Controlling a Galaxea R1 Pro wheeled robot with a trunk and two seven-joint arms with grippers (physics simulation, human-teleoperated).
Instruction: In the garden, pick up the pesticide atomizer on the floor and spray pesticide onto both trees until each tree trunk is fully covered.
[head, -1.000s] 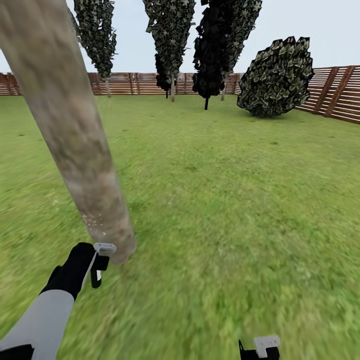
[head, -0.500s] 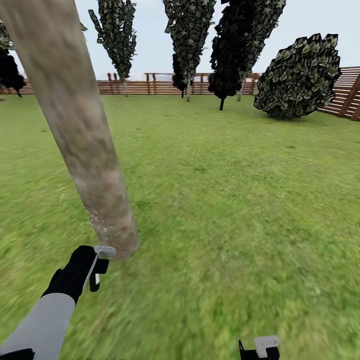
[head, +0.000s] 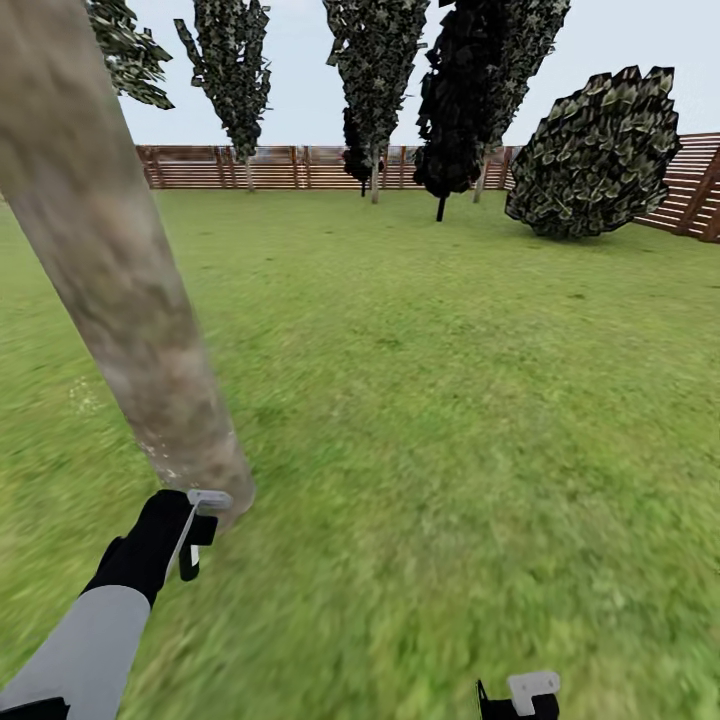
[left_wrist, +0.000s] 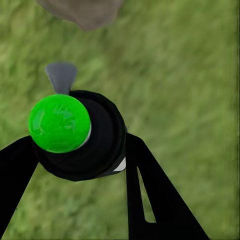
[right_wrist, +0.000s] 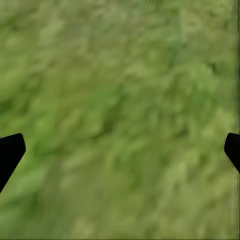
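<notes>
At the near left of the lawn, the left gripper is clenched around the pesticide atomizer, a small dark sprayer with a pale head and a small white mark. In the left wrist view the two dark fingers press against either side of the atomizer's black body, which carries a bright green round cap and a grey nozzle. The atomizer sits just beside the foot of a thick tree trunk of blotchy grey-brown bark; whether they touch cannot be told. The trunk rises from the grass toward the upper left, with pale specks low on its bark. Farther off, in the middle distance, stand several dark narrow trees with thin trunks, and to their right a rounded leafy bush. A brown slatted fence runs along the far edge. At the near right, the right gripper is spread wide with nothing between its fingertips, over blurry grass.
</notes>
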